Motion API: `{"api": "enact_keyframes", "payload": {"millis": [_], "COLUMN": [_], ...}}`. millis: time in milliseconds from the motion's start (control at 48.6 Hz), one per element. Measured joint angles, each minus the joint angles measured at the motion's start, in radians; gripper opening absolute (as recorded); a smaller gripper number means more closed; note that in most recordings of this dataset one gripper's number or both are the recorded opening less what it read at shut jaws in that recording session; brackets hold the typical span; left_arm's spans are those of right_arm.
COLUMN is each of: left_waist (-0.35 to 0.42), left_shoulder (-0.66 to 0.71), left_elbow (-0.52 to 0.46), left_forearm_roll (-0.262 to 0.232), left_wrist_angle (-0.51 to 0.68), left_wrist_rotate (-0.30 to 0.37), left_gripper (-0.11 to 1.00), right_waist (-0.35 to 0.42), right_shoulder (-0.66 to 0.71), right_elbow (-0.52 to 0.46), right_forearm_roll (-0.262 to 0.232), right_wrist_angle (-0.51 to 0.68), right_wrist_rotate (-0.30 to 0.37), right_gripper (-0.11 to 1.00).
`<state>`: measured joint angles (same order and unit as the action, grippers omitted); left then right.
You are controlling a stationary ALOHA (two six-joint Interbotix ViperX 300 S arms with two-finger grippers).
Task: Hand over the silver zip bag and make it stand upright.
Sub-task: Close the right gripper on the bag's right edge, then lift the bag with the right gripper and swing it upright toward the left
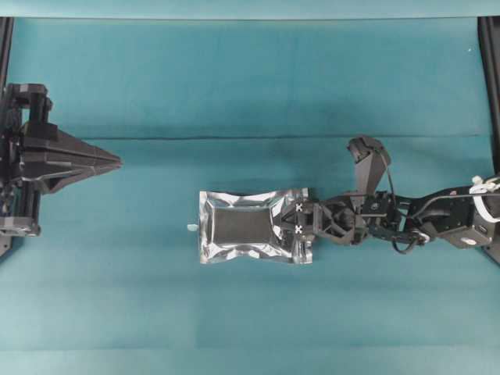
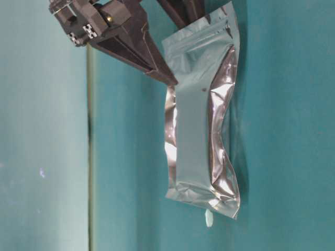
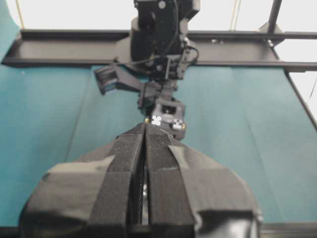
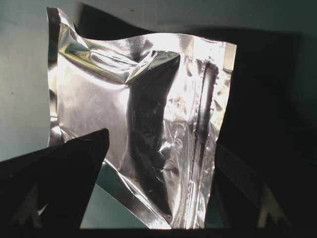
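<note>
Counting one silver zip bag (image 1: 254,226)

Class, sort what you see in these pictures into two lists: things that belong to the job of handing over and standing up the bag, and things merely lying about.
Belongs to the job:
silver zip bag
right gripper, open around the bag's end
left gripper, shut

Just lying about:
small pale scrap by the bag's far end
teal cloth

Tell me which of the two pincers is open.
The right pincer, at the silver zip bag's end, stands open with a finger on each side of it. The left pincer is shut, far from the bag.
</note>
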<state>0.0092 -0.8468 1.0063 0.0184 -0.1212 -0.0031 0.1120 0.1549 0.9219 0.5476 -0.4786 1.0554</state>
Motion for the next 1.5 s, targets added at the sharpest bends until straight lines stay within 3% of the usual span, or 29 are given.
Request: {"api": "enact_keyframes", "payload": {"millis": [288,391,576,658,925,1028,1131,1274,1501], "left_waist": [0.000,0.000,0.000,0.000,0.000,0.000,0.000,0.000,0.000], "left_shoulder": [0.000,0.000,-0.002,-0.002,-0.008,-0.009,-0.009,-0.011,-0.011], "left_elbow": [0.000,0.000,0.000,0.000,0.005,0.005,0.005,0.005,0.005], "left_forearm_roll": [0.000,0.000,-0.002,-0.002,-0.002,0.000,0.000,0.000,-0.002], "left_wrist_angle": [0.000,0.000,0.000,0.000,0.000,0.000,0.000,0.000,0.000], "left_wrist_rotate": [0.003,0.003,-0.002,0.005,0.003,0.002,0.002,0.005,0.003], "left_gripper": [0.00,0.00,0.00,0.00,0.00,0.00,0.00,0.00,0.00], "right_waist": [-0.002,-0.005,-0.014,-0.012,-0.012,-0.012,-0.018,-0.041,-0.104], "right_shoulder": [0.018,0.028,0.028,0.028,0.026,0.012,-0.026,-0.089,-0.170], "right_elbow": [-0.015,-0.032,-0.040,-0.041,-0.046,-0.060,-0.089,-0.153,-0.301], "right_forearm_roll": [0.000,0.000,0.000,0.000,-0.009,-0.043,-0.109,-0.202,-0.327], "right_wrist_angle": [-0.018,-0.025,-0.026,-0.026,-0.023,0.005,0.063,0.241,0.643], "right_wrist_rotate": [0.000,0.000,0.000,0.000,0.000,-0.002,-0.020,-0.074,-0.190], "right_gripper": [0.85,0.66,0.14,0.01,0.01,0.01,0.01,0.01,0.01]}}
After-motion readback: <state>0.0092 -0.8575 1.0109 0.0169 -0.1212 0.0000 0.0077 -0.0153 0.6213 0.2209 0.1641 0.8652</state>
